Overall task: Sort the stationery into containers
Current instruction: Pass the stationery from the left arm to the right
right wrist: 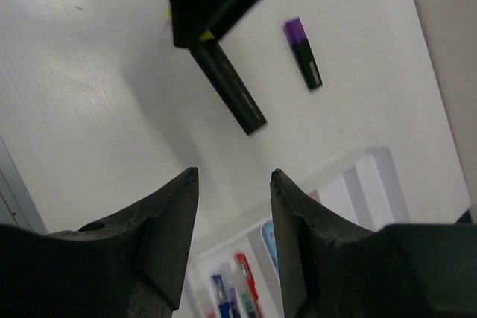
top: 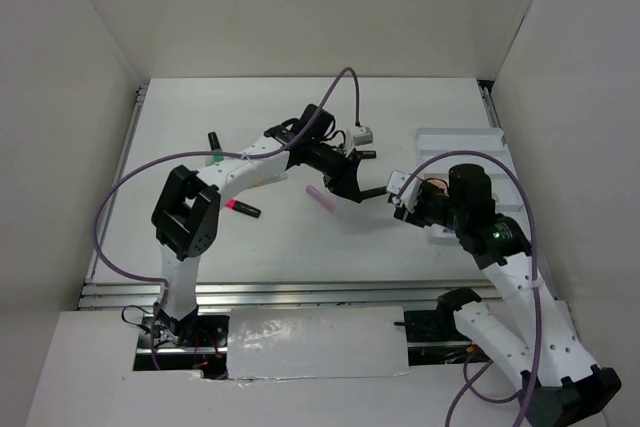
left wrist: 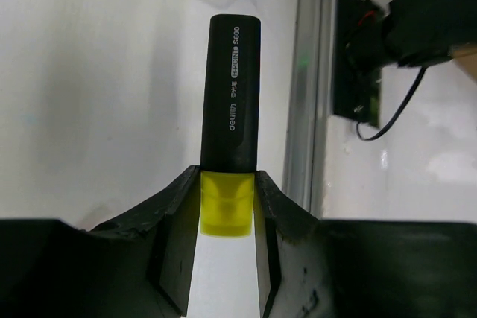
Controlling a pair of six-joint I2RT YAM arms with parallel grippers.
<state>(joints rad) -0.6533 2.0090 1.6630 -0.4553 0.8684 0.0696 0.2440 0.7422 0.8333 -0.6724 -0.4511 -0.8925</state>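
Left wrist: your left gripper [left wrist: 227, 184] clamps the highlighter [left wrist: 232, 94] by its yellow cap, held aloft
Handling: likely light, stiff, slick; take mid-barrel
Your right gripper [right wrist: 233, 178]: parted, empty
Beyond, the tray [right wrist: 363, 176]: seemingly part filled

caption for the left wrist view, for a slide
The left hand grips a black highlighter by its yellow cap.

White table [top: 300, 237] within pale walls [top: 60, 97], metal rail [top: 300, 292] along its near edge.
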